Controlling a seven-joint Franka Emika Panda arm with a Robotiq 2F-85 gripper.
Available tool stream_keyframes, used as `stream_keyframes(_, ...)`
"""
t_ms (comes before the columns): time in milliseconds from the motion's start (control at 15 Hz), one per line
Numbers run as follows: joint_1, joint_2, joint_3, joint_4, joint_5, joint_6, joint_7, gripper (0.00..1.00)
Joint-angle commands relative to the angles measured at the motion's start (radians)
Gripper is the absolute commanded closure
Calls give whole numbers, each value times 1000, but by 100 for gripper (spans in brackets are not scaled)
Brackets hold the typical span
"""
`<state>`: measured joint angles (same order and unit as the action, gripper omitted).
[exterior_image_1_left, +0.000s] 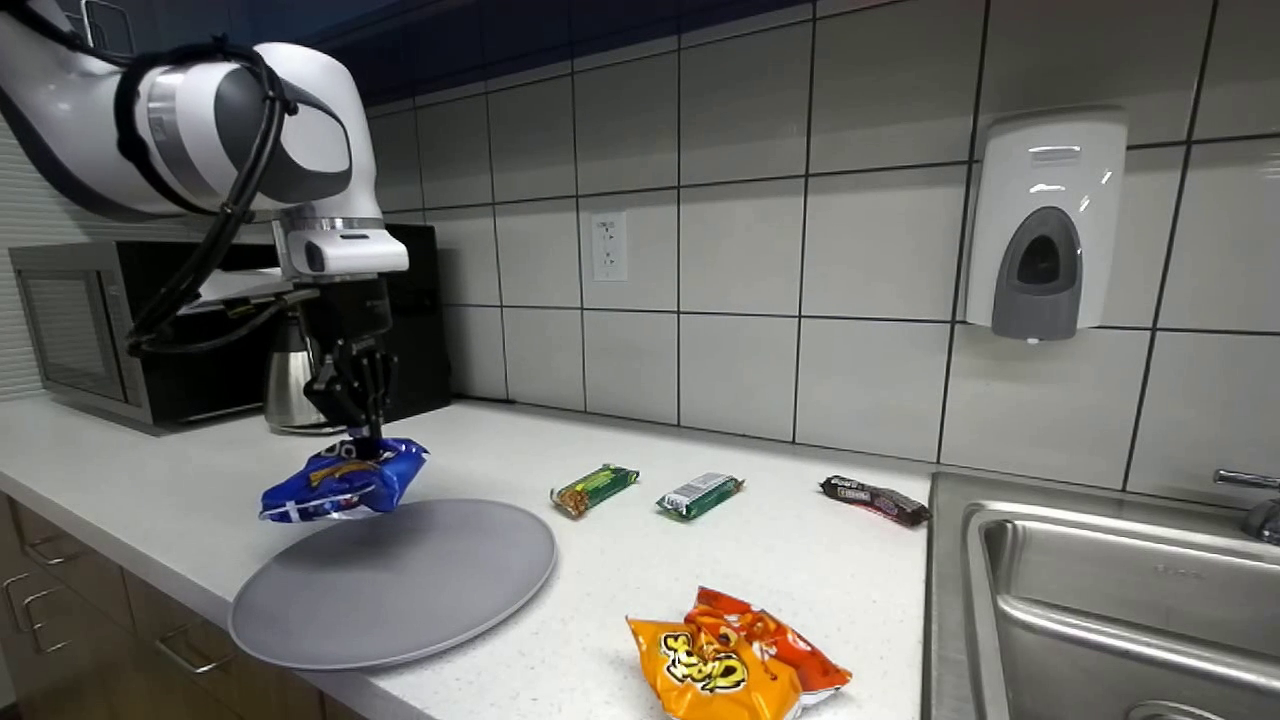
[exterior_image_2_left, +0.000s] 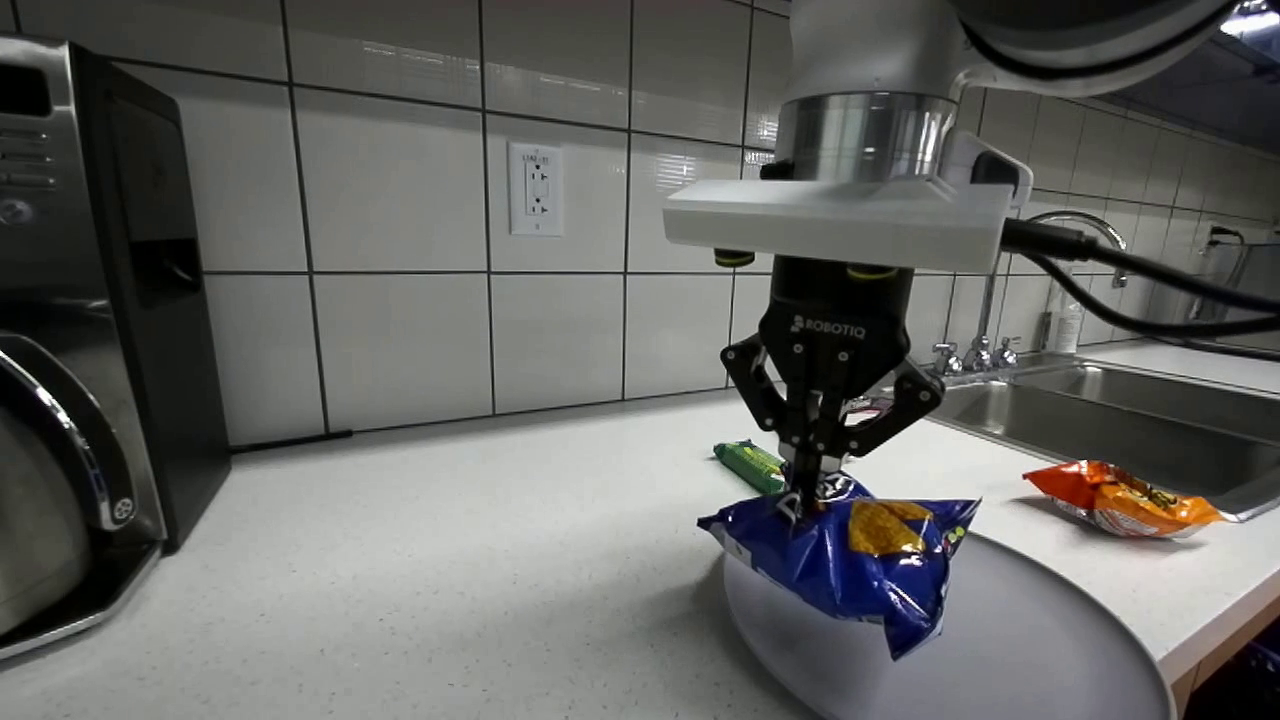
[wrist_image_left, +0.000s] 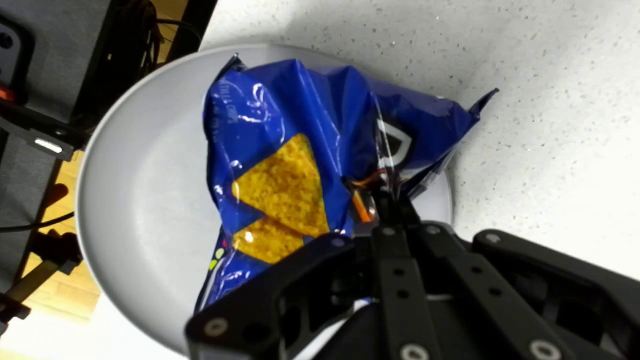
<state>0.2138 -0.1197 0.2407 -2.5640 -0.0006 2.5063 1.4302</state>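
Blue bag (wrist_image_left: 305, 160), all views — sink (exterior_image_1_left: 952, 600), exterior only

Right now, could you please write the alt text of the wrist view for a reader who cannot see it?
A black pincer holds a crumpled blue chip bag above a grey plate. One corner extends past it, over a speckled white counter.

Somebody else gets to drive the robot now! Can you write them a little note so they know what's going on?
Gripper: shut, pinching the blue chip bag.
Where: it's in the air, mostly over the grey plate. An orange chip bag, two green-wrapped bars and a dark-wrapped bar lie on the counter.
Done: blue chip bag gripped and lifted.
Left: it isn't set down or let go yet.
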Motion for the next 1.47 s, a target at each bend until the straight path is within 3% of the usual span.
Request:
stream_keyframes(0, 8, 41, 18, 63, -1, -26, -55, 99)
stream_keyframes(1400, 123, 380, 15, 399, 2, -46, -353, 99)
